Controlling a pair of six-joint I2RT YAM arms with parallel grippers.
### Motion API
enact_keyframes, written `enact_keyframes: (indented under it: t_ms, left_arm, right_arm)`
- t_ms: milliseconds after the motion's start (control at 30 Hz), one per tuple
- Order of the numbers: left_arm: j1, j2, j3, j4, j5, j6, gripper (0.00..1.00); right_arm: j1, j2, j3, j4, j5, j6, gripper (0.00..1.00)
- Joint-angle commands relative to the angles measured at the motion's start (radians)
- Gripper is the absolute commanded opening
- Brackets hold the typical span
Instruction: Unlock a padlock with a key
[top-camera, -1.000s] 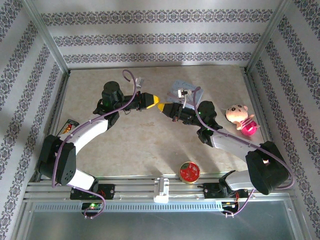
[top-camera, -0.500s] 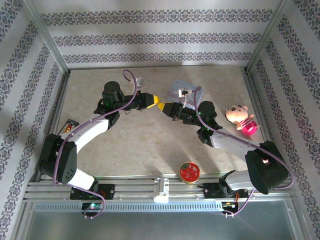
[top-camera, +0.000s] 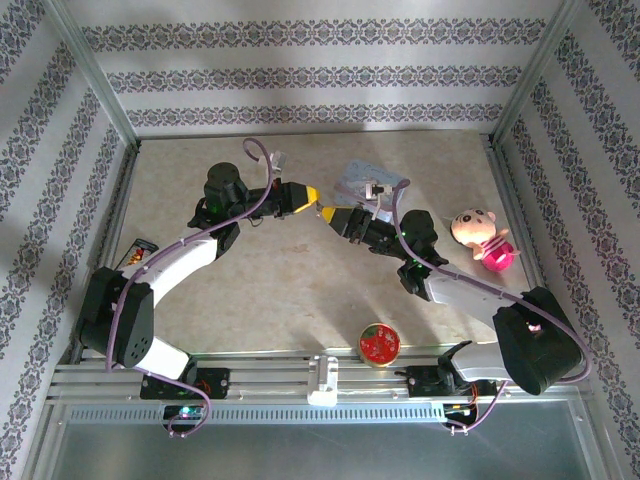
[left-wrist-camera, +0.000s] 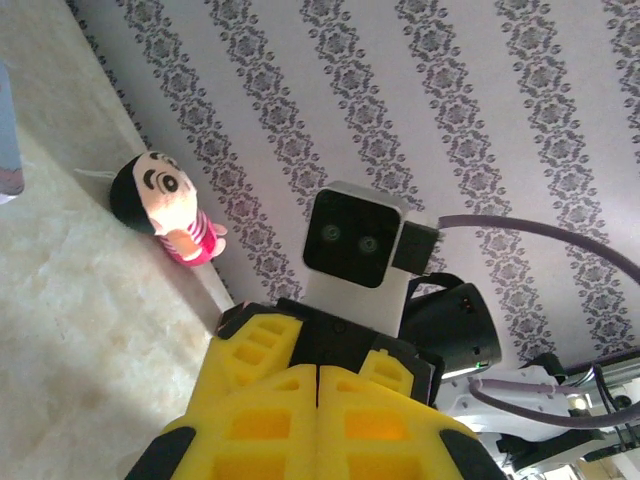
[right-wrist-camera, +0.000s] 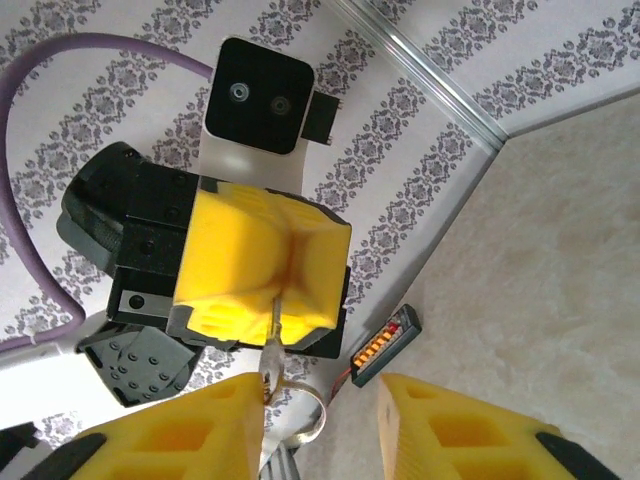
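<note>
Above the middle of the table my two grippers meet tip to tip. The left gripper (top-camera: 311, 194) is shut. In the right wrist view its yellow fingers (right-wrist-camera: 250, 260) pinch the thin silvery key (right-wrist-camera: 272, 322), which sticks out toward a pale ring (right-wrist-camera: 312, 412). My right gripper (right-wrist-camera: 325, 425) stands open, and its left finger (right-wrist-camera: 170, 435) still touches the key's lower end. In the left wrist view the left gripper (left-wrist-camera: 318, 370) is pressed shut, with the right gripper's spread fingers (left-wrist-camera: 250, 345) just beyond. The padlock is out of view.
A pastel tin (top-camera: 360, 178) lies behind the right gripper (top-camera: 331, 211). A doll in pink (top-camera: 482, 236) sits at the right, and a round red-and-gold tin (top-camera: 379, 342) stands near the front rail. A small dark device with orange lights (top-camera: 138, 252) rests by the left wall.
The left gripper has closed on the key and the right gripper has opened off it. The right arm has shifted slightly to the right.
</note>
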Motion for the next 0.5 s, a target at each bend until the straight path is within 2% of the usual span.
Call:
enact_keyframes:
  t_ms: [0,267,467]
  left_arm:
    - [-0.007,0.022,0.006,0.167,-0.005,-0.071,0.0]
    - [-0.007,0.027,0.004,0.172,0.002,-0.078,0.0]
    - [-0.008,0.022,-0.002,0.15,0.002,-0.066,0.0]
  right_arm:
    - [0.002,-0.011,-0.011,0.036,0.01,0.001,0.41]
    - [0.005,0.007,0.002,0.084,0.015,0.019,0.42]
    - [0.004,-0.001,0.009,0.099,0.018,0.021,0.49]
